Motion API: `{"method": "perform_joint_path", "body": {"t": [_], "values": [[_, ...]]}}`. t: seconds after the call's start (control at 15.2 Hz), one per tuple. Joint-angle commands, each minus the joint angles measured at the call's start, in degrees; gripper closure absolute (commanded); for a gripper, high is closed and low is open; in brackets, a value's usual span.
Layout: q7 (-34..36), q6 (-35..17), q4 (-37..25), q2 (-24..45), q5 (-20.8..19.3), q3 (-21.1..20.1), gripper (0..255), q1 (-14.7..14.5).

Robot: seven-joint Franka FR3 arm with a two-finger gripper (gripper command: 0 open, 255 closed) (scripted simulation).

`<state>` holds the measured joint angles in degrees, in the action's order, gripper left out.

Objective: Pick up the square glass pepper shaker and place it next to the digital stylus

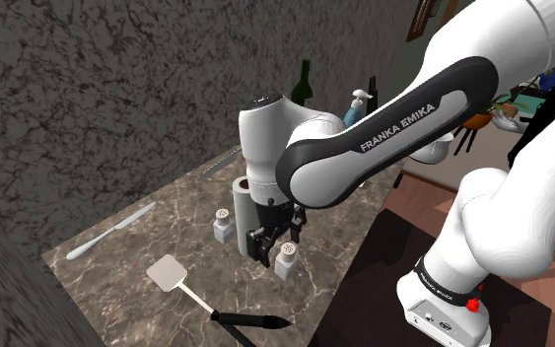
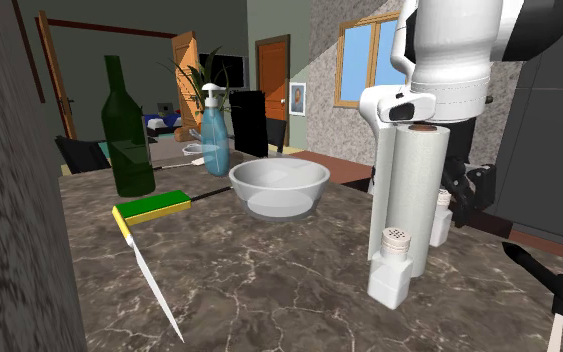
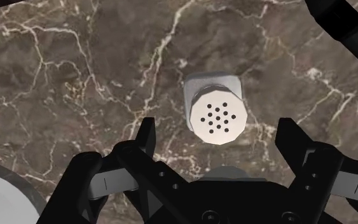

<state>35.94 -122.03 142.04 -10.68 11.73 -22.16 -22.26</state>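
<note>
Gripper [image 3: 217, 127]: spread, poised over shaker [image 3: 216, 113], untouched, on table [image 3: 75, 76], lower centre of shoulder view. Shaker is judged light, rigid, slippery and breakable; flat square sides below cap are best gripped. Stylus [image 1: 252, 320] is nearby.

The worktop [image 3: 75, 83] is rendered as polished brown stone, marble-like, crossed by pale veins. The wall [image 1: 88, 99] is given a rough, mottled grey stone texture. The pepper shaker [image 3: 215, 114] is drawn with a smooth, opaque pale grey body and a matt off-white cap pierced by dark holes. The bottle [image 2: 129, 135] is shown as glossy dark green glass, and the soap dispenser [image 2: 214, 140] as translucent blue. A smooth white sheen is seen on the bowl [image 2: 279, 185]. The claw [image 3: 219, 127] is finished in matt black, the arm [image 1: 502, 207] in glossy white.
</note>
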Motion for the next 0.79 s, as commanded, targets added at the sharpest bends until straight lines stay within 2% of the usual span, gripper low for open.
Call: {"method": "perform_joint_path", "body": {"t": [0.0, 0.2, 0.73], "values": [[-0.1, 2.1, -1.2, -0.9, 0.0, 0.3, 0, 0.1], [-0.3, 8.0, -5.1, -2.9, -0.2, 1.0, 0, 0.4], [-0.3, 8.0, -5.1, -2.9, -0.3, 1.0, 0, 0.4]]}}
